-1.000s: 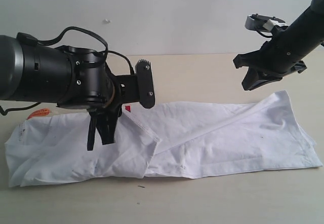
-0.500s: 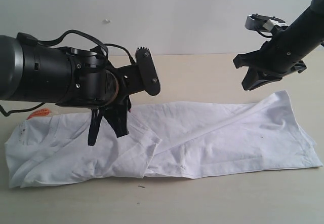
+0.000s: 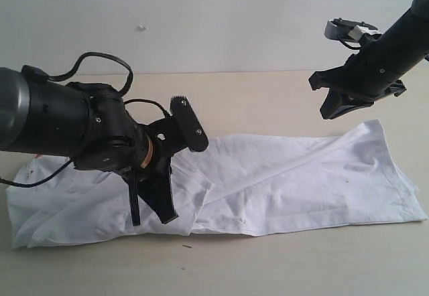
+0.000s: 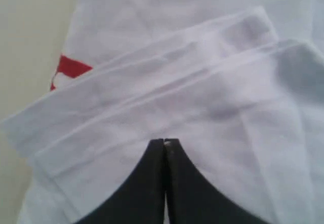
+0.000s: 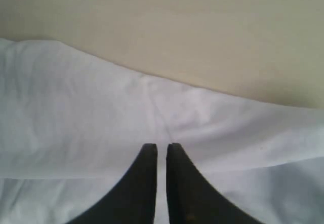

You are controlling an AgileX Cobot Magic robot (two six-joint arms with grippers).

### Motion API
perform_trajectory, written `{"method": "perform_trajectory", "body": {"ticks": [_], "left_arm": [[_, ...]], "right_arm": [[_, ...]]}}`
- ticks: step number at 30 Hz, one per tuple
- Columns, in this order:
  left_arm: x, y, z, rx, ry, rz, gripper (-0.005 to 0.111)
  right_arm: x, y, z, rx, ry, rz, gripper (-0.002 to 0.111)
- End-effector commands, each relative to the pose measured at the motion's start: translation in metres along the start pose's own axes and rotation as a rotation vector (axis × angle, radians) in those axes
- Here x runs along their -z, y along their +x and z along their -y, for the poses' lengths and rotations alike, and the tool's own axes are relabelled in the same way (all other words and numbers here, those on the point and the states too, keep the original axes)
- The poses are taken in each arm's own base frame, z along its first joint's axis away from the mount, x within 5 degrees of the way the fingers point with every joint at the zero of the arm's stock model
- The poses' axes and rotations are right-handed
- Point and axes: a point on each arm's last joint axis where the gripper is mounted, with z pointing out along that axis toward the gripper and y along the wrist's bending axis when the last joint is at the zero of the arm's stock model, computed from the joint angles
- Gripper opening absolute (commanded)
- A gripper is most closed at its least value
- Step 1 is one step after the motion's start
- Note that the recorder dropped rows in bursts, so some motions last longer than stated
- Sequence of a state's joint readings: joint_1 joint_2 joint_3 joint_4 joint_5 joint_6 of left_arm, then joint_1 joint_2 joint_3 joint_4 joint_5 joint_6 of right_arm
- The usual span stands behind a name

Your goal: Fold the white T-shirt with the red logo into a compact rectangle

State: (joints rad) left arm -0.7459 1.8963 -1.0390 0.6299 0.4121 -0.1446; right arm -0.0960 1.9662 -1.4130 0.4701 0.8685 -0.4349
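The white T-shirt [image 3: 301,175] lies as a long folded strip across the table, with layered folded edges [image 4: 202,82] under my left gripper. Only a scrap of the red logo [image 4: 71,68] peeks out beside a fold; in the exterior view the left arm hides it. My left gripper [image 3: 153,219] [image 4: 165,140] points down at the shirt's left-middle, its fingertips touching and nothing seen between them. My right gripper [image 3: 333,113] [image 5: 161,145] hangs above the shirt's far right corner [image 5: 76,107], with only a slim gap between its fingers and holding nothing.
The beige table [image 3: 268,95] runs to a pale wall behind. The bulky black left arm [image 3: 60,125] and its cable cover the shirt's left part. Bare tabletop [image 5: 202,31] lies beyond the shirt's far edge.
My left arm has dropped and swung rightward and nearer, bringing its gripper low over the shirt's folded edge. The right arm and the shirt have not moved.
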Motion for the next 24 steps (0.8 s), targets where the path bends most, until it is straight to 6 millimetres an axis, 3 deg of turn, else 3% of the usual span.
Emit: {"method": "perform_trajectory", "body": {"ticks": [1, 3, 6, 15, 18, 24], "left_arm": [[-0.029, 0.021, -0.004, 0.036, 0.036, -0.111, 0.0], [-0.04, 0.029, -0.001, 0.024, 0.048, -0.169, 0.0], [-0.039, 0.03, -0.002, -0.004, 0.043, -0.205, 0.0], [-0.001, 0.014, -0.021, 0.014, -0.016, -0.116, 0.0], [0.017, 0.01, -0.03, 0.043, -0.038, -0.055, 0.0], [0.026, 0.034, -0.064, 0.217, -0.059, -0.065, 0.0]], "right_arm": [[0.004, -0.001, -0.002, 0.022, 0.008, 0.014, 0.009], [0.004, -0.001, -0.002, 0.022, 0.008, 0.014, 0.009], [0.004, -0.002, -0.002, 0.022, 0.011, 0.019, 0.009], [0.006, -0.003, -0.002, 0.023, 0.013, 0.028, 0.009], [0.016, -0.005, -0.005, 0.032, 0.021, 0.062, 0.009], [0.039, -0.003, -0.015, 0.05, 0.007, 0.078, 0.008]]}}
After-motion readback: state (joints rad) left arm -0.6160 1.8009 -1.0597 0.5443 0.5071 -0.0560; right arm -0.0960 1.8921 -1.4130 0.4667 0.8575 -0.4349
